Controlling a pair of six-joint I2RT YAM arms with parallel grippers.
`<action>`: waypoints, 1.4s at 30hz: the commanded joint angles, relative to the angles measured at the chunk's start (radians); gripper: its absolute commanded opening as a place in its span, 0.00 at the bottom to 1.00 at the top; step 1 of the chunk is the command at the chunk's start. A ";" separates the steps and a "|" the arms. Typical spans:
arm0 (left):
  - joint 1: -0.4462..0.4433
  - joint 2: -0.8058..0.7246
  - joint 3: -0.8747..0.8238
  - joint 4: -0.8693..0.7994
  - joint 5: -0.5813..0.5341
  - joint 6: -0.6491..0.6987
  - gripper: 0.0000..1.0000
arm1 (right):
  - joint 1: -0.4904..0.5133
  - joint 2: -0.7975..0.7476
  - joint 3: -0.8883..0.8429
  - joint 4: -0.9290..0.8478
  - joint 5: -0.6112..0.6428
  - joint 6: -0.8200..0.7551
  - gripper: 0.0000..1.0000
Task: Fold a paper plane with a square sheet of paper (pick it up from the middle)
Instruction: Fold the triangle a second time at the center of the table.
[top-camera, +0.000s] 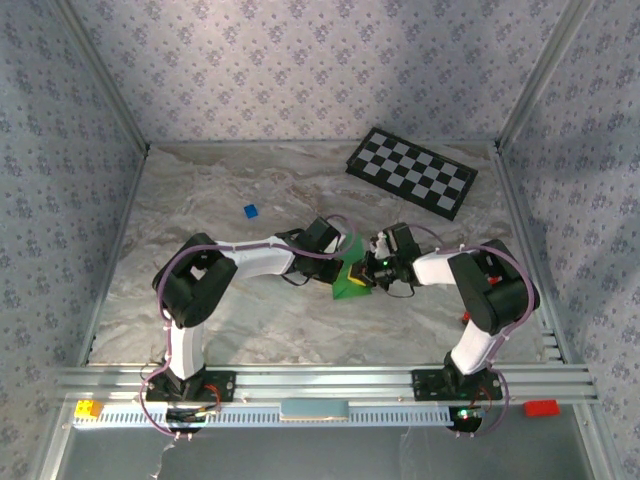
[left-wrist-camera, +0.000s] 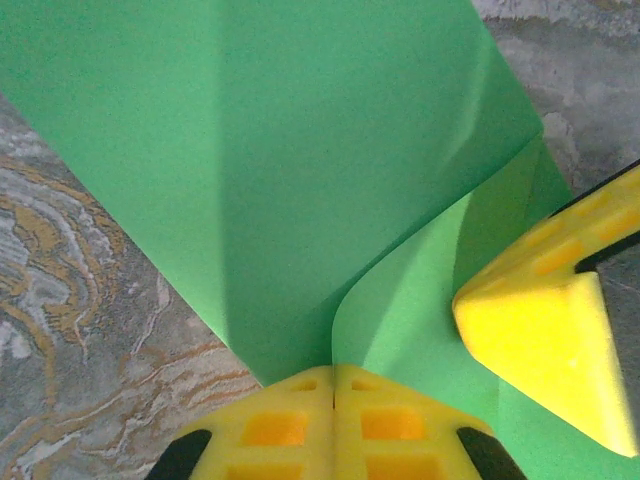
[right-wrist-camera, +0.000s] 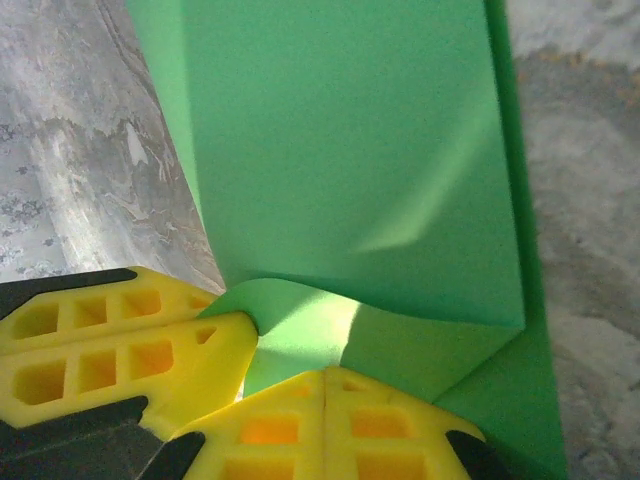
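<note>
Right at the near edge of the grey marbled table (top-camera: 200, 190) are the two arm bases, and the action's around the middle. The left gripper (left-wrist-camera: 334, 385) has its yellow ribbed fingers pressed flat together on a fold of the thin bright green square sheet of paper (left-wrist-camera: 300, 150). The right gripper (right-wrist-camera: 325, 385) is clamped the same way just beside it. The paper's partly folded and creased. I'd guess it's super light, floppy and a bit slippery, so grab along the centre crease, not a loose corner. Further back there's a tiny blue block (top-camera: 250, 211) and, by the far right corner, a black-and-white checkerboard (top-camera: 412, 172).
</note>
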 joint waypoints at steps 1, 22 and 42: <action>-0.005 0.054 -0.019 -0.100 -0.034 0.022 0.00 | 0.004 0.030 -0.031 -0.042 0.051 -0.017 0.00; -0.004 -0.139 0.115 -0.211 0.019 -0.085 0.15 | 0.001 0.006 -0.004 -0.106 0.125 0.002 0.00; -0.013 -0.001 0.120 -0.144 0.378 -0.116 0.00 | -0.003 0.011 -0.017 -0.131 0.141 -0.003 0.00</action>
